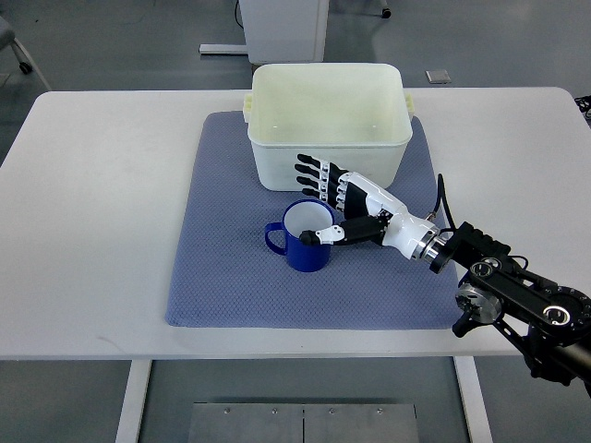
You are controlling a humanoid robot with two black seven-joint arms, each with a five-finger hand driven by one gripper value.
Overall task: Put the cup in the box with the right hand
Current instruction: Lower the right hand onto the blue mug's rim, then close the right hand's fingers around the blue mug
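Observation:
A blue cup (pixel 303 238) with a white inside stands upright on the blue-grey mat (pixel 222 268), its handle pointing left. A cream plastic box (pixel 328 120) stands just behind it at the mat's far edge, and nothing shows inside. My right hand (pixel 325 205) comes in from the lower right and sits at the cup's right side. Its fingers (pixel 312 173) are spread toward the box's front wall, and the thumb (pixel 321 234) reaches across the cup's near side. The hand does not hold the cup. The left arm is not in view.
The mat lies on a white table (pixel 92 203). My right forearm (pixel 517 291) crosses the table's front right corner. A white cabinet base (pixel 282 28) stands on the floor beyond the table.

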